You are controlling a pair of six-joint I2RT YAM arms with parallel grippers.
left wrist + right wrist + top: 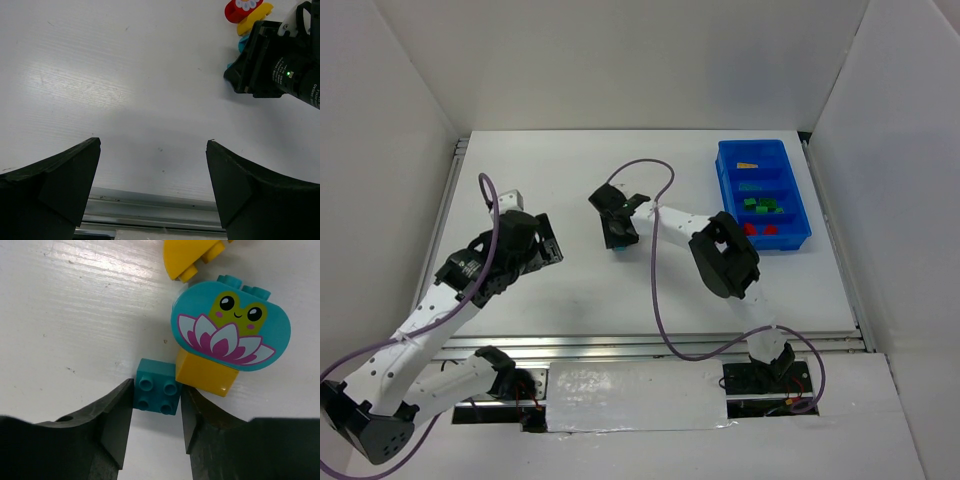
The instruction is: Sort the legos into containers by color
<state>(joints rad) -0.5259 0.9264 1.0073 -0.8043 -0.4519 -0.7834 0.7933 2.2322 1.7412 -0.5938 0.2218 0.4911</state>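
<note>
Fingers (114,432) of the right gripper (157,399) stood narrowed to the width of one small teal brick (156,392). As far as the wrist view showed, one inner face lay against each side of it. I judged this a grip on the brick, which rested on the table (75,315) with its studs toward the camera. The left gripper (152,147) hung spread wide with nothing between its fingers, well apart from the teal brick.

Step in hand, as I judged it: lift the teal brick and carry it to the blue bin (723,175).

1. Confirm squeeze before raising. Only the near part of the teal brick sat between the fingertips, so a shallow hold could let it twist.
2. Raise straight up. A yellow brick (205,372) touched the teal brick's far corner, just past one fingertip. A rounded frog piece (230,327) sat against the yellow brick on the side away from the teal brick. A sideways pull would likely drag both.
3. Travel to the bin, which lay well apart from the teal brick. Release over the compartment already holding teal pieces, between the yellow one and the green one
</note>
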